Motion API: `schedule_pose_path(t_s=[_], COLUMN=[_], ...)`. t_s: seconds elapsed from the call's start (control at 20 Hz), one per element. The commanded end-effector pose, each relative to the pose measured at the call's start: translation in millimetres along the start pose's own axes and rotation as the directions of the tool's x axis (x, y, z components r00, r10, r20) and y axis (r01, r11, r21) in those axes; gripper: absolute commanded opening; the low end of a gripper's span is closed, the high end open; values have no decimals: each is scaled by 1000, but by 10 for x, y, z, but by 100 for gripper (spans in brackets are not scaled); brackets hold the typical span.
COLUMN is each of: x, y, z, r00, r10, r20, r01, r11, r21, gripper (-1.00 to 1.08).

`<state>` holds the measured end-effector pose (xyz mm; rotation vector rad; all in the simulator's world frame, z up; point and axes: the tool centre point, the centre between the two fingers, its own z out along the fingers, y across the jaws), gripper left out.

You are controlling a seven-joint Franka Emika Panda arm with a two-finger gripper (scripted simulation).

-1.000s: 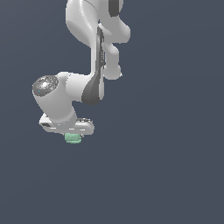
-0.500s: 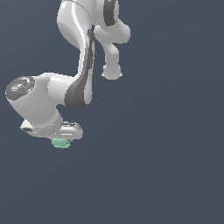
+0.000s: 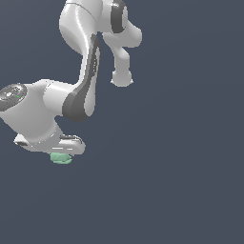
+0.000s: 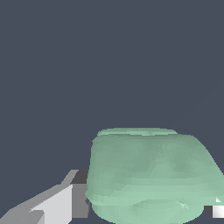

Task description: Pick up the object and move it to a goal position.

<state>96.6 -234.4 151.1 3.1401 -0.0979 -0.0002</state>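
Your fingers are closed on the object: in the wrist view one grey-and-white finger presses against one flank of the pale mint lump, and a small white corner of the other finger shows at its opposite flank, so the lump sits pinched between them. It fills much of that view, rounded, faintly ribbed, with a flatter face on the far side. In the exterior view you see the object as a small green lump just under the gripper, partly tucked beneath the white hand at the exterior view's left. The hand is tilted, with the bulky wrist housing above and to the exterior view's left of it. From there the arm runs upward through a dark-banded link to the joints near the top of the exterior view. Behind everything you have only a plain dark blue-grey backdrop; you cannot tell from either view whether the object touches any surface.
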Motion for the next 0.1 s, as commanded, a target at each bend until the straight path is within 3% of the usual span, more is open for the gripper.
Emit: schedule_pose_path(t_s=[0.0, 0.05], x=[13, 13], y=[9, 9], z=[-6, -7], r00=[1000, 1000], r10=[0, 0], r20=[0, 0], r01=[0, 0], r11=[1000, 1000], r21=[0, 0], gripper=[-100, -100])
